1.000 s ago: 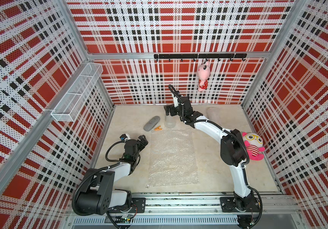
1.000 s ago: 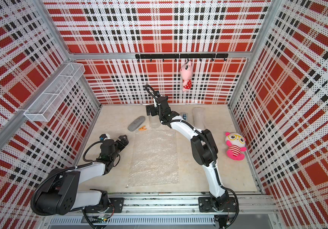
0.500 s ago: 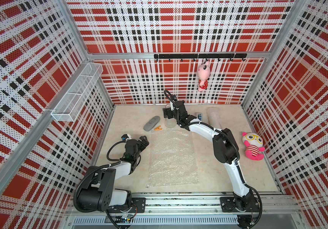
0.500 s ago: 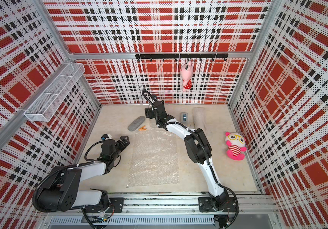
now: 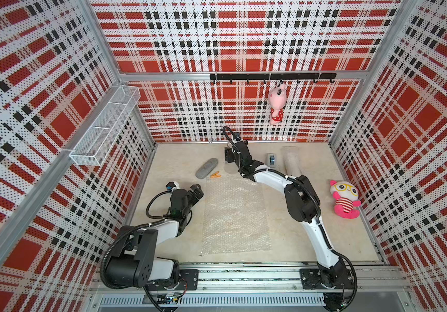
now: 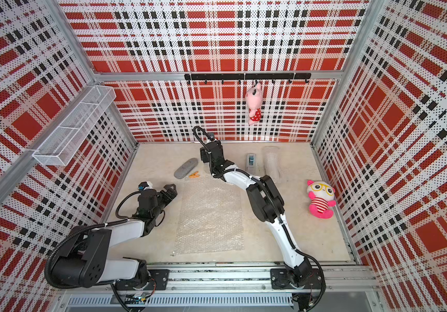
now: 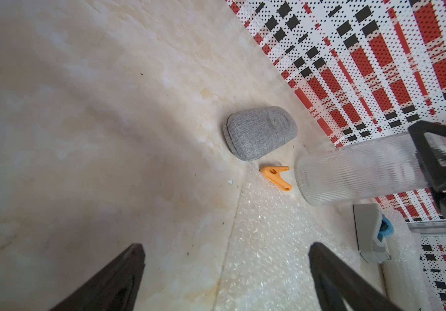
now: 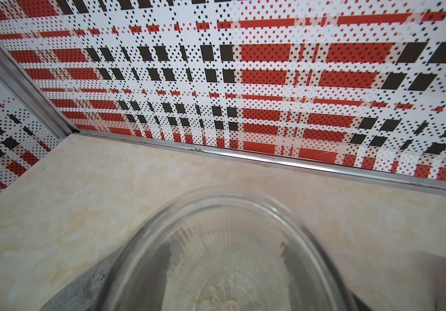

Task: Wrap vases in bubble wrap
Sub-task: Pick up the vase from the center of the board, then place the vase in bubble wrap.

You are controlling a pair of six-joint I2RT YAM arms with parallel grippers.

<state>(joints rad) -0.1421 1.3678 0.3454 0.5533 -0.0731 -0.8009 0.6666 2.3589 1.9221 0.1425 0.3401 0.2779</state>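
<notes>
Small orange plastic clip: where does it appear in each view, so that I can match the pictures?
In a top view: the small orange plastic clip lies at the far corner of the flat clear bubble wrap sheet.
In a top view: the clip is at the same corner.
Left wrist: the clip is at that sheet corner.
Right wrist: not in it.
Shared landmark: the grey oblong fabric case, right beside the clip.

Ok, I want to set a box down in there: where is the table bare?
Widest bare patch: between the bubble wrap sheet and the plush toy, partly under the right arm. Also the corner behind the grey case. Crowded: the back row, case, orange clip, glass vase, tape dispenser, bubble-wrap roll.
</notes>
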